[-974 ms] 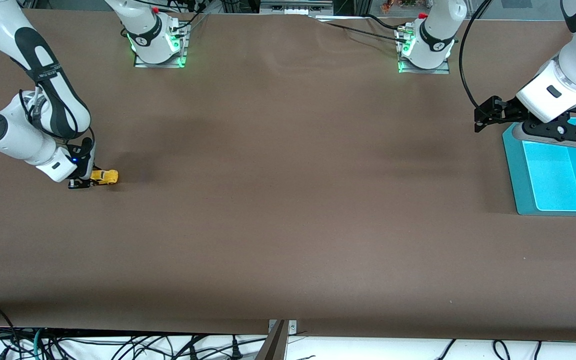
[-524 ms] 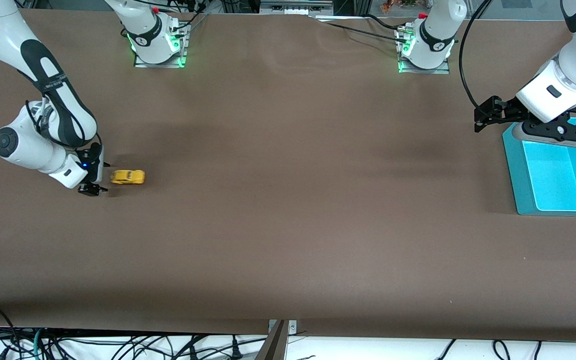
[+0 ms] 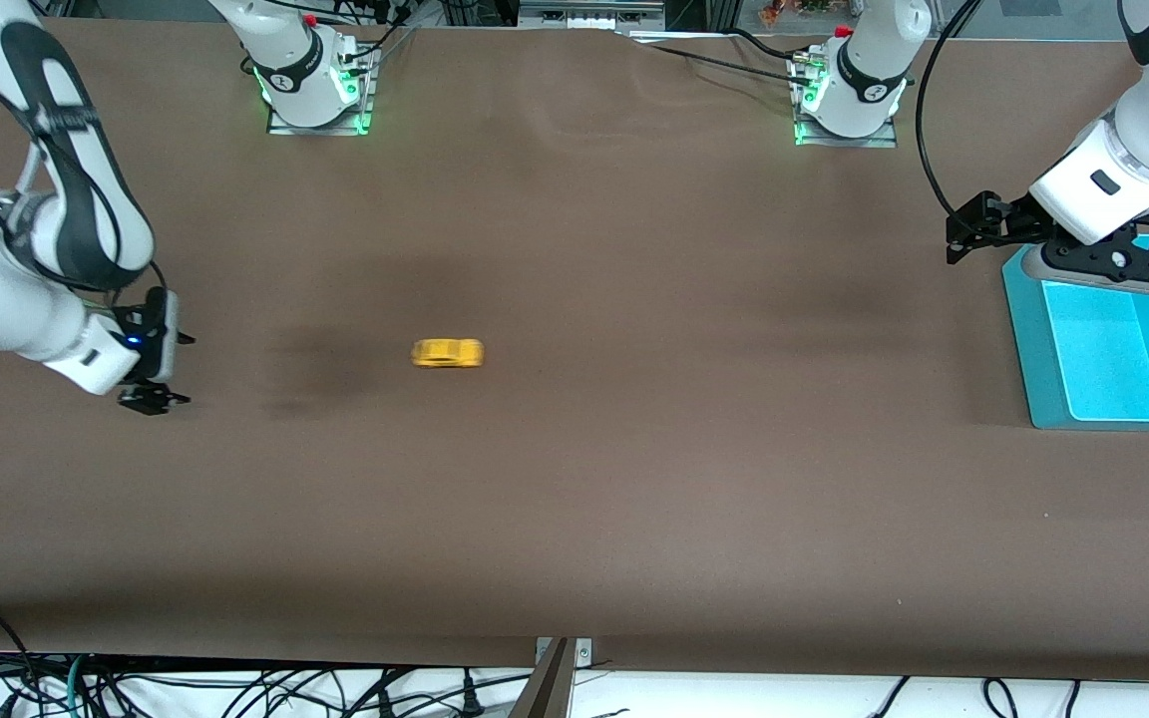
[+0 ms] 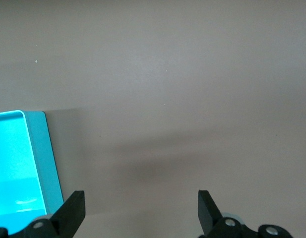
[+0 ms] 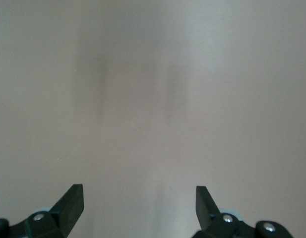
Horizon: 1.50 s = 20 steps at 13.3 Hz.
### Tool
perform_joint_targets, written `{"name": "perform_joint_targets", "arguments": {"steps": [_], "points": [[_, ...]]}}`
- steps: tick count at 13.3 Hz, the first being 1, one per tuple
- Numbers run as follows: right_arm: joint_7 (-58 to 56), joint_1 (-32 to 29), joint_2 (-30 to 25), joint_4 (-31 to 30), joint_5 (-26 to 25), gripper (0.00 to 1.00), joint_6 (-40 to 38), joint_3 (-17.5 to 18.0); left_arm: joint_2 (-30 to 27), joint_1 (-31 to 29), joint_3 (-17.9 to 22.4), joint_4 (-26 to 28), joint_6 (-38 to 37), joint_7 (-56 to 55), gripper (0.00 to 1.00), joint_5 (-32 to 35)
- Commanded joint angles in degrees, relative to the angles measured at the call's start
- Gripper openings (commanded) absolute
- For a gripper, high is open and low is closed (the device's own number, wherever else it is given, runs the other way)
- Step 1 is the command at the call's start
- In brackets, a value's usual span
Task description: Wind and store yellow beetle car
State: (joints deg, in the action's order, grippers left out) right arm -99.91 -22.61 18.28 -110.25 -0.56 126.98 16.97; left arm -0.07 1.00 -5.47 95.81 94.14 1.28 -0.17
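Observation:
The yellow beetle car (image 3: 447, 353) is on the brown table, on its own, toward the right arm's end but near the middle, blurred as it rolls. My right gripper (image 3: 168, 369) is open and empty, low over the table at the right arm's end, well apart from the car. In the right wrist view its open fingers (image 5: 68, 203) frame bare table. My left gripper (image 3: 968, 227) is open and empty, held above the table beside the blue tray (image 3: 1038, 399) at the left arm's end. The tray's edge shows in the left wrist view (image 4: 46, 153).
The blue tray is empty and has a turquoise inside (image 3: 1118, 364). The arm bases (image 3: 315, 90) stand at the table edge farthest from the front camera. Cables (image 3: 714, 60) lie near the left arm's base.
The right gripper let go of the car and drew back toward its end of the table. The car rolled across the table toward the left arm's end. The left arm has not moved.

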Motion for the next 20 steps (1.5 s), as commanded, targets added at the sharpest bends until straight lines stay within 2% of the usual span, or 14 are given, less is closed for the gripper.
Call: {"name": "perform_joint_targets", "arguments": {"steps": [1, 4, 10, 16, 20], "points": [[7.1, -0.2, -7.6, -0.5, 0.5, 1.00, -4.4, 1.7, 1.0, -0.1, -0.3, -2.1, -1.6, -0.2, 1.00, 1.5], [18.7, 0.3, -10.5, 3.9, 0.7, 1.00, -12.0, 1.9, 1.0, -0.1, -0.3, -2.1, -1.6, -0.2, 1.00, 1.5], [46.3, 2.3, -17.3, 5.7, 0.4, 1.00, -19.9, 1.4, 1.0, -0.1, -0.4, -2.2, -1.6, -0.1, 1.00, 1.5], [73.2, 6.2, -20.4, 8.1, 0.6, 1.00, -28.4, -0.4, 1.1, 0.0, -0.4, -2.2, -1.6, -0.1, 1.00, 1.5], [84.1, 9.0, -23.6, 8.5, 1.7, 1.00, -32.8, -3.3, 2.9, -0.4, -0.3, -2.1, -1.8, 0.1, 1.00, 1.4]]}}
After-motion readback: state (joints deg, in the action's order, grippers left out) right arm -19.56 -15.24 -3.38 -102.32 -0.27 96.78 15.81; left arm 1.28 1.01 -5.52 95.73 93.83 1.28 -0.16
